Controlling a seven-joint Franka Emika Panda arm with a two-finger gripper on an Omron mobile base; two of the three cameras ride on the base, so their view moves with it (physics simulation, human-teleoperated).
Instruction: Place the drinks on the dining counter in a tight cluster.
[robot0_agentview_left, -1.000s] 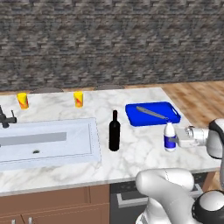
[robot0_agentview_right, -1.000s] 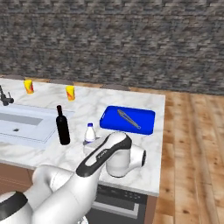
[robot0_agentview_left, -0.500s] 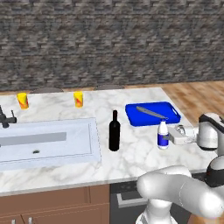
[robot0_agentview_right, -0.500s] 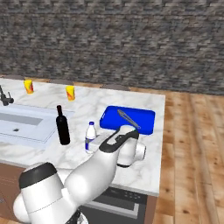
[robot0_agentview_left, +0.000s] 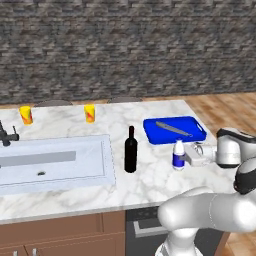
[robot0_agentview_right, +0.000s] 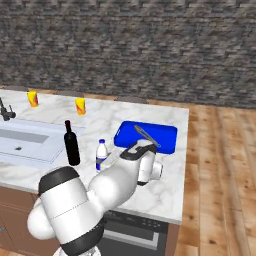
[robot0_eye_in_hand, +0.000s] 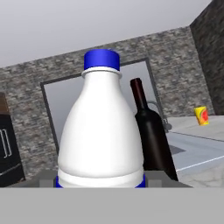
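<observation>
1. My pincer (robot0_agentview_left: 186, 156) lies level over the dining counter (robot0_agentview_left: 150, 185), its fingers closed on the lower body of the small white bottle (robot0_agentview_left: 178, 155); in the hand view the white bottle (robot0_eye_in_hand: 101, 131) stands upright right in front of my palm.
2. I judge this bottle light and rigid, with smooth plastic sides that could slip, so a low grip near the label band keeps it from tipping.
3. The wine bottle (robot0_agentview_left: 131, 150) stands near, between the white bottle and the sink (robot0_agentview_left: 55, 162); tall, glass, likely heavy and top-heavy, best held at its wide body.
4. Just behind lies the blue tray (robot0_agentview_left: 175, 129).
5. The tiny reddish-brown bottle I cannot find.
</observation>
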